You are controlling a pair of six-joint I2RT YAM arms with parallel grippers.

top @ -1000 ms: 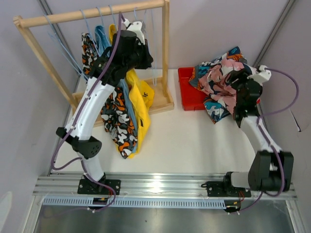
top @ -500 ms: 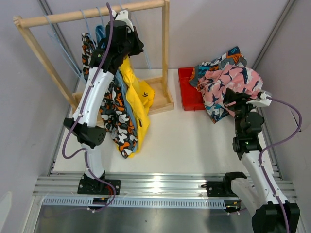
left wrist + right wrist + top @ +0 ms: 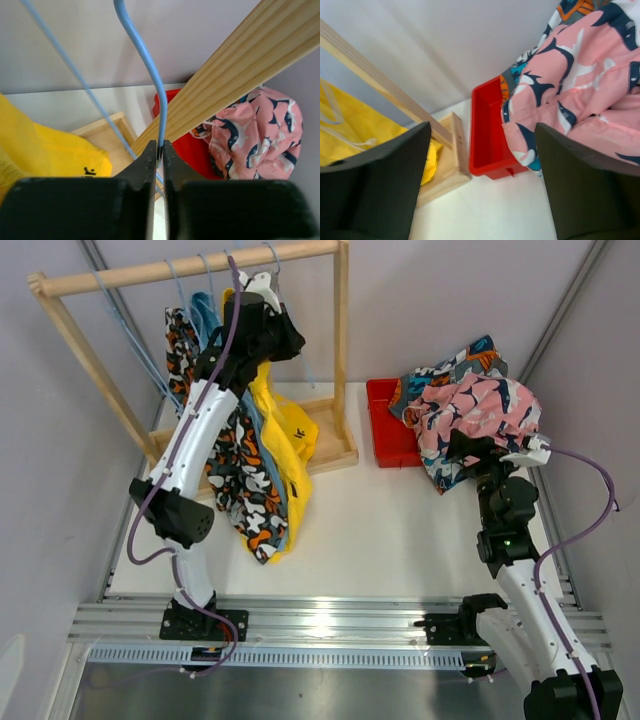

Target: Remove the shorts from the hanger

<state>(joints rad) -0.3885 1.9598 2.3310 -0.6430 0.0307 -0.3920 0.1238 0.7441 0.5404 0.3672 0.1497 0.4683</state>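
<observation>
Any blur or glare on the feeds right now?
Top external: evenly lit, sharp, no glare. Left wrist: fingers dark and soft close to the lens, blue hanger between them crisp. Right wrist: fingers blurred at both edges; pink shorts and red bin clear.

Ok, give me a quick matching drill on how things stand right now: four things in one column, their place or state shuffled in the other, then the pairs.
Column one
1. yellow cloth shorts
2. pink patterned cloth shorts
3. left end effector
4. right end effector

Column two
A. open, holding nothing
B. heaped over the red plastic bin
C. shut on a thin light-blue hanger wire
D. hanging at the wooden rack

Pairs: 1-D, 2-B, 3-C, 4-A.
</observation>
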